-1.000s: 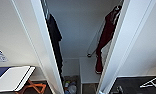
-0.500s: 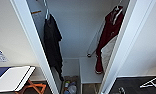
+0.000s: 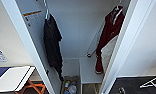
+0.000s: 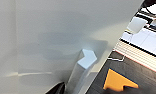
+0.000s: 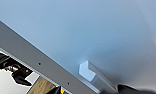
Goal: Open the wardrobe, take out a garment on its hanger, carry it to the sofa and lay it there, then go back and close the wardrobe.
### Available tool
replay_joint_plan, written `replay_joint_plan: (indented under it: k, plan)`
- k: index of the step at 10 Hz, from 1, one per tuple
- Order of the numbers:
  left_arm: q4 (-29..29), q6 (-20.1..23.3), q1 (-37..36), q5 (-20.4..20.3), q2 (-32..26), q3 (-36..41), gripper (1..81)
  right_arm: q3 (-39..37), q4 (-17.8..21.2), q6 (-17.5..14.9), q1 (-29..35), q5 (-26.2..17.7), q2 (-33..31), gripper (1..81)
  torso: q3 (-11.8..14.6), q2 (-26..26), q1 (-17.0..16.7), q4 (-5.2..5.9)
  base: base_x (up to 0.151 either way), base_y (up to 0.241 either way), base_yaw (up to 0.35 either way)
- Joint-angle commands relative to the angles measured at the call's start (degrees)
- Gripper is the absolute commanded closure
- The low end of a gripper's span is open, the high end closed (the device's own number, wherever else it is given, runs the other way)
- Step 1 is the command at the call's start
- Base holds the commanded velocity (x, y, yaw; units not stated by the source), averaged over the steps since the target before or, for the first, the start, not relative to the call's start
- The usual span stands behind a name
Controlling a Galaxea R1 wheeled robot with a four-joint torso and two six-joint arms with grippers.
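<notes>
The wardrobe (image 3: 76,37) stands open, both doors swung outward toward the camera, their long edges running top to bottom. Inside, the jacket (image 3: 107,41) hangs lengthwise from its hanger (image 3: 117,8) at the right end, collar up, hem down: maroon body, a white sleeve along its lower right side. A dark shirt (image 3: 52,45) hangs the same way at the left end. Bottles (image 3: 70,87) sit low at the wardrobe's foot. Each wrist camera lies close against a white door panel, with a small white handle (image 4: 85,60) beside the left gripper and another handle (image 5: 90,72) beside the right one; whether either gripper's fingers are spread or pinching cannot be told.
</notes>
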Motion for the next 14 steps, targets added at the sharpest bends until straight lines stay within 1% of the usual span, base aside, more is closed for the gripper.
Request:
replay_joint_plan:
  k: [1,7,14]
  plan:
    - [-1.91,-1.13,0.2,0.69,0.27,8.46,1.0,5.86,0.4,0.74,4.32,-3.99,-0.97,1.0,0.0,0.0,0.0,0.0,0.0,0.0,0.0]
    - [-1.91,-1.22,0.2,0.69,0.71,8.46,1.0,6.21,0.32,0.74,4.4,-4.08,-0.97,1.0,0.0,0.0,0.0,0.0,0.0,0.0,0.0]
    - [-1.99,-1.22,0.2,0.69,0.8,8.46,1.0,6.3,0.32,0.83,4.4,-4.08,-0.89,1.0,0.0,0.04,0.11,0.0,-0.069,0.0,0.0]
